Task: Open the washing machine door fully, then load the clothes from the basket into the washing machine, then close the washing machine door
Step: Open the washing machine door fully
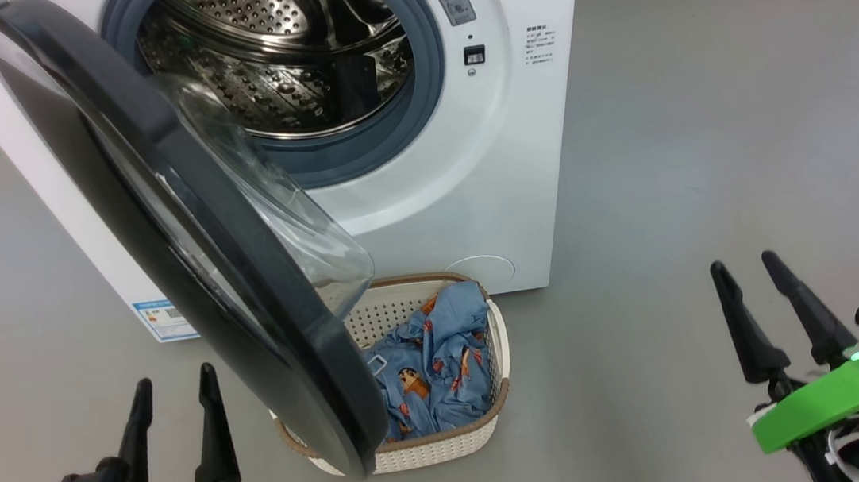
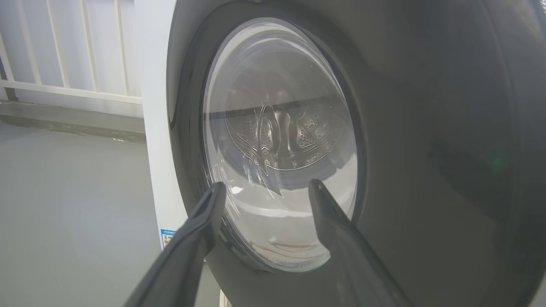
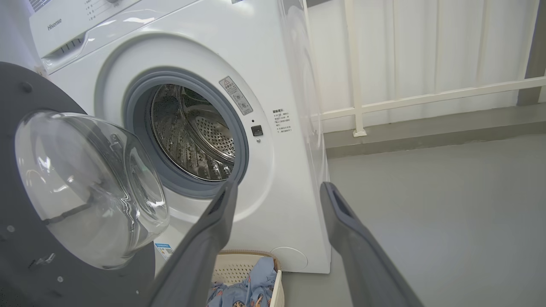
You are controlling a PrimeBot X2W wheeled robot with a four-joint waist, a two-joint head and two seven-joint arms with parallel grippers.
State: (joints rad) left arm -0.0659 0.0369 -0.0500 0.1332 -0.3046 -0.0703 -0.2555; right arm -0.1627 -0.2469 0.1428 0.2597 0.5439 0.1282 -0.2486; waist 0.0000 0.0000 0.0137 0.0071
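The white washing machine (image 1: 472,188) stands ahead with its round black door (image 1: 182,243) swung out toward me, the steel drum (image 1: 282,57) bare. Below the door's edge sits the cream basket (image 1: 451,446) holding light-blue printed clothes (image 1: 430,361). My left gripper (image 1: 173,388) stands open at the lower left, just left of the door's outer face; the left wrist view looks at the door's glass window (image 2: 277,140) between the open left gripper (image 2: 264,187). My right gripper (image 1: 744,272) is open at the lower right, well clear of the basket. The right wrist view has the right gripper (image 3: 277,187), machine (image 3: 281,170), door (image 3: 25,170) and clothes (image 3: 251,290).
Grey floor (image 1: 705,124) spreads to the right of the machine. A white railing (image 3: 426,98) and a low kerb run behind it. The open door overhangs the basket's left part.
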